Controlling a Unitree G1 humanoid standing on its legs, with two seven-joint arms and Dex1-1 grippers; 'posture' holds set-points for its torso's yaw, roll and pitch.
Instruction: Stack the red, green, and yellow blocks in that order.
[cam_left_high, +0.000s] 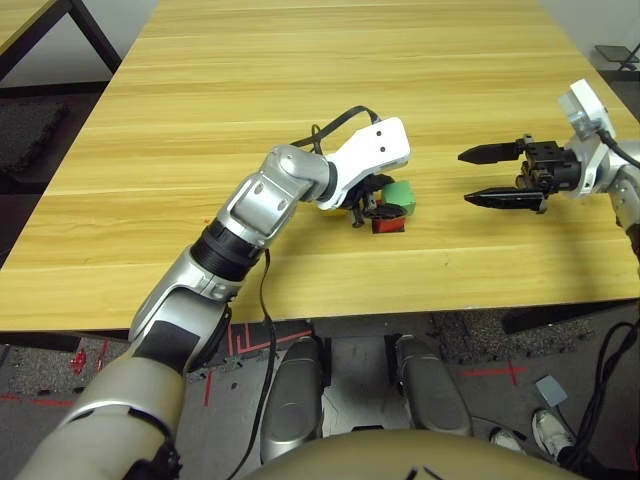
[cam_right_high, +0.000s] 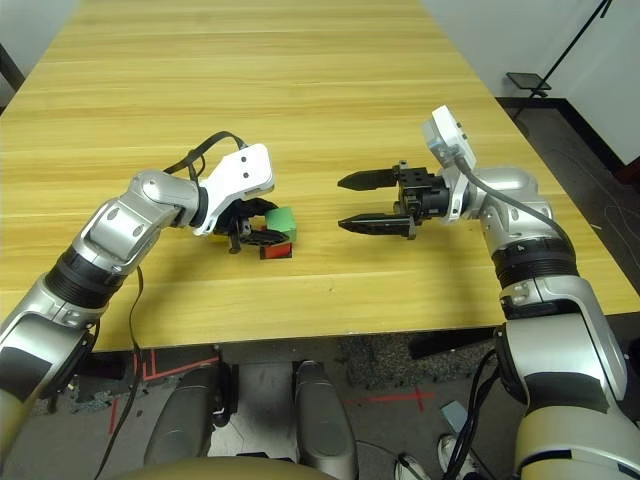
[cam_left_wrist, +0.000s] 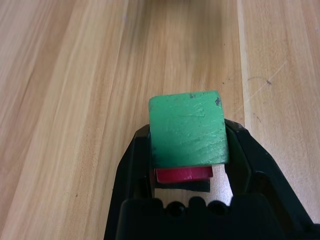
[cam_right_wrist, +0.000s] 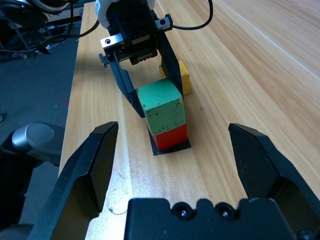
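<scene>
The wooden table (cam_left_high: 300, 120) carries the work near its front edge. The left hand (cam_right_wrist: 150, 82) is closed around the green block (cam_right_wrist: 160, 107), which is seated on the red block (cam_right_wrist: 170, 137) over a flat black patch (cam_right_wrist: 172, 147) (slightly askew, it seems). The second step appears to be finishing. The right hand (cam_right_high: 352, 202) is held wide open and empty nearby. Next, release is called for, then the yellow block (cam_right_wrist: 182, 75), just left of the stack, is to be fetched.
</scene>
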